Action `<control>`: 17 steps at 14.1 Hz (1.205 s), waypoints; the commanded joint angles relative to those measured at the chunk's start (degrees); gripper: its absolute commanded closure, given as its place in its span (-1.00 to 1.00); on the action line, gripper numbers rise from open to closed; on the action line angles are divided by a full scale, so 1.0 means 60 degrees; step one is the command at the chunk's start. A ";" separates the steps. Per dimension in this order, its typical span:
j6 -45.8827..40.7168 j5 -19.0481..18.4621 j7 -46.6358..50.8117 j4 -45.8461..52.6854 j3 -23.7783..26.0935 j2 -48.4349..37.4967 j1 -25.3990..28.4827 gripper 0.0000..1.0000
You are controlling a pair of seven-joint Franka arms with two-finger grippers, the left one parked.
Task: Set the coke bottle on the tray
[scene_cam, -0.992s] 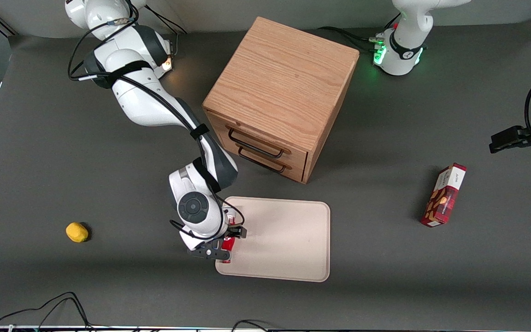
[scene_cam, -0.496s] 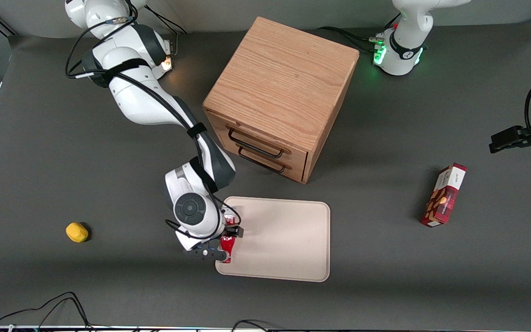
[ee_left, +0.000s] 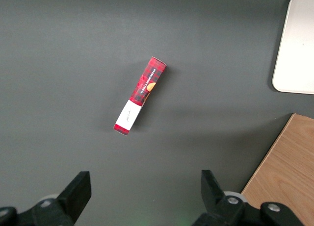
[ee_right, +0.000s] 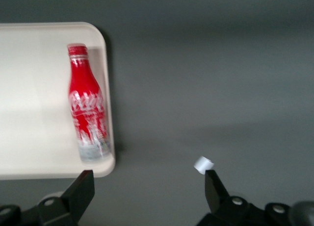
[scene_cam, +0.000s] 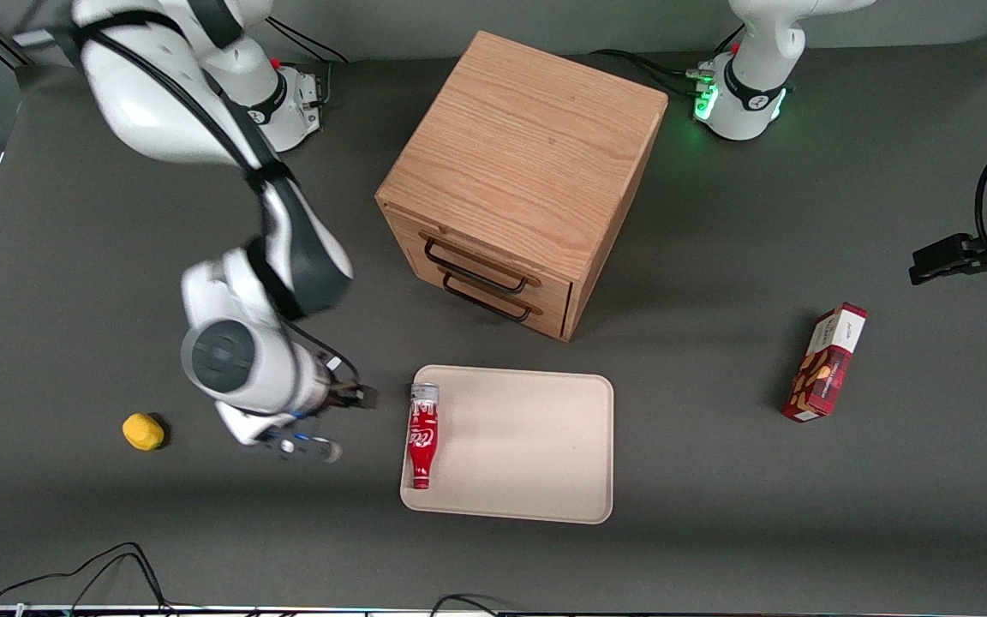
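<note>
The red coke bottle [scene_cam: 421,437] with white script and red cap lies flat on the beige tray [scene_cam: 528,446], along the tray's edge toward the working arm's end. It also shows in the right wrist view [ee_right: 87,111] on the tray [ee_right: 34,98]. My gripper [scene_cam: 335,424] is open and empty, raised above the bare table beside the tray, a short way from the bottle. In the right wrist view the gripper [ee_right: 147,187] has its jaws spread wide over grey table.
A wooden two-drawer cabinet [scene_cam: 523,180] stands farther from the front camera than the tray. A yellow lemon [scene_cam: 143,431] lies toward the working arm's end. A red snack box [scene_cam: 826,362] lies toward the parked arm's end, also in the left wrist view [ee_left: 140,95].
My gripper has pulled away from the coke bottle, sideways and up toward the working arm's end. The bottle stays lying on the tray.
</note>
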 commanded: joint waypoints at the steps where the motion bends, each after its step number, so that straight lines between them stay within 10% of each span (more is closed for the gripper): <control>1: 0.0061 0.0117 -0.1571 -0.3917 0.1180 -0.3501 -0.1966 -1.00; 12: -0.2796 0.0132 -0.3129 -0.3224 0.1418 -0.5678 -0.3701 -1.00; 17: -0.3368 0.0321 -0.3276 -0.2767 -0.0999 -0.5692 -0.1782 -1.00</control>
